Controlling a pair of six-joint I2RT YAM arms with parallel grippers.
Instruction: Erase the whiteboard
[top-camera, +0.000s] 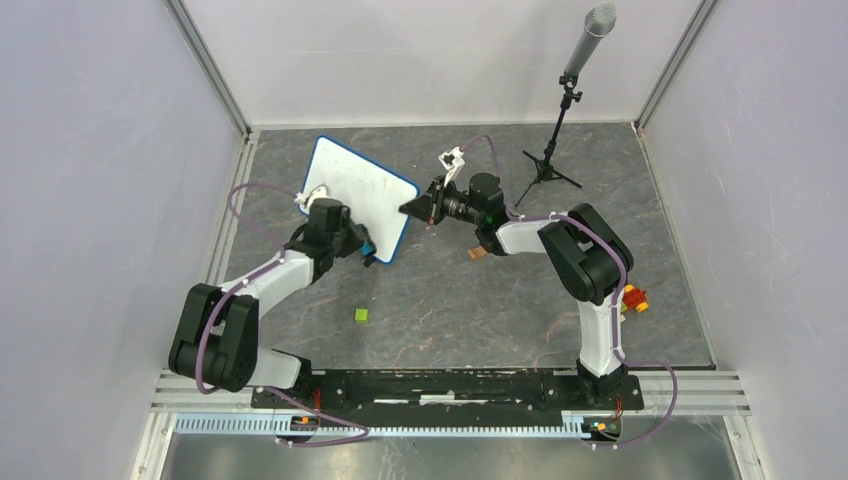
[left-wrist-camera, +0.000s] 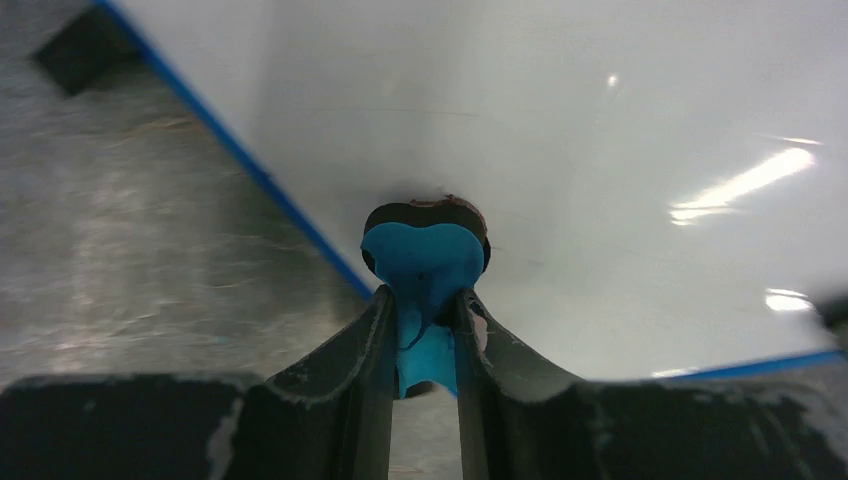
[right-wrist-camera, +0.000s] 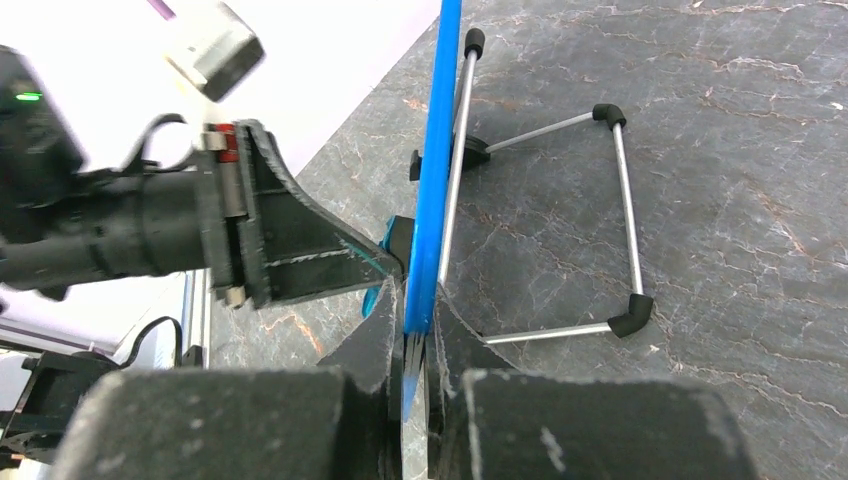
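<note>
Blue-framed whiteboard (top-camera: 360, 190), edge pinched by right gripper (right-wrist-camera: 415, 310), left gripper (left-wrist-camera: 425, 300) clenching blue eraser (left-wrist-camera: 425, 255) against its face near the frame

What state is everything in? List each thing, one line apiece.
whiteboard: propped upright, face blank where visible
wire stand: folded out behind it
eraser: pad against the board face
left end effector: shut on the eraser
right end effector: shut on the whiteboard's edge
microphone: upright on tripod

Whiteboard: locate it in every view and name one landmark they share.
Top external: whiteboard upper left of centre, tilted.
Left wrist: its white face fills the upper right.
Right wrist: edge-on blue strip at centre, pinched by the right gripper.
Shared landmark: blue eraser against the board.
</note>
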